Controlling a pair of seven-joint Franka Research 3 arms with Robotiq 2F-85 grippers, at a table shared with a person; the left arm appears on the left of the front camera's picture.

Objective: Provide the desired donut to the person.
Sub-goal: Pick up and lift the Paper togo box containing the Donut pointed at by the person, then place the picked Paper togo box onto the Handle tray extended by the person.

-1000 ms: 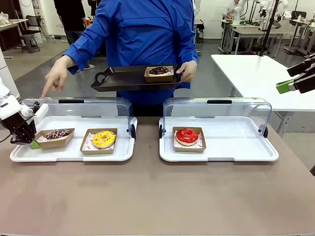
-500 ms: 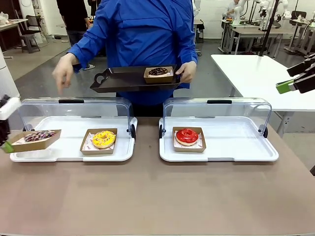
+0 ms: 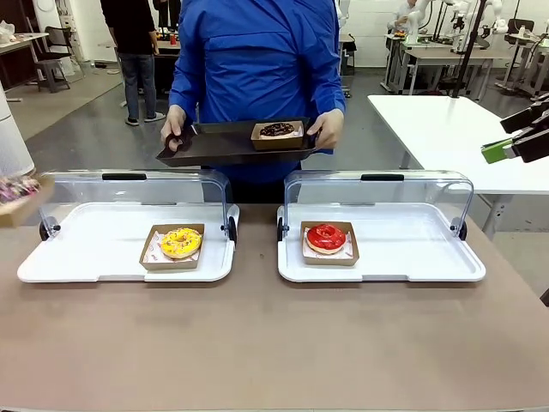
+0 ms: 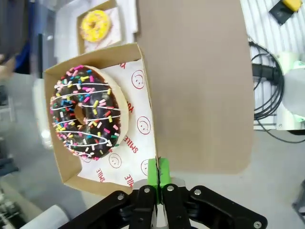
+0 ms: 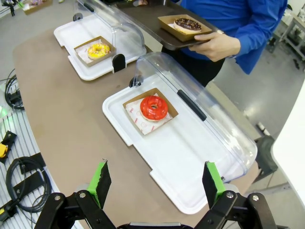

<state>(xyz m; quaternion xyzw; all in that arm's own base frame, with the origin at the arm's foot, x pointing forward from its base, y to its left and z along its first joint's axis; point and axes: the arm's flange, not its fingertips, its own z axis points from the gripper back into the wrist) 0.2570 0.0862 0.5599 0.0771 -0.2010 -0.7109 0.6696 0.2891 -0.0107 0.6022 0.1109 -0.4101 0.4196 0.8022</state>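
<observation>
Across the brown table (image 3: 257, 343), beyond the left display case (image 3: 120, 262), the person (image 3: 257, 60) in a blue jacket is seen with a black serving tray (image 3: 214, 148) held level in both hands. A dark chocolate donut (image 3: 277, 129) in its carton is already carried on that tray. To the right of the left display case, a right display case (image 3: 386, 262) is found with a red-glazed donut (image 3: 326, 237) inside. Within the left display case itself a yellow-glazed donut (image 3: 180, 242) lies toward the right end. The sprinkled chocolate donut (image 4: 86, 112) is held off the left end of that case, clear of its white base, in a paper-lined cardboard carton (image 4: 64, 164). The carton's near rim is clamped between the pressed-together green pads of the left gripper (image 4: 157, 172). The right gripper (image 5: 156, 183) is held spread wide with nothing in it, well to the right of the left display case. The pick is judged done, while the carry to the serving tray and the release there are judged outstanding. In the front view the held carton is cut off by the picture's edge and blurred. How much rim is gripped cannot be told, nor can it be confirmed that this donut is the one wanted.
</observation>
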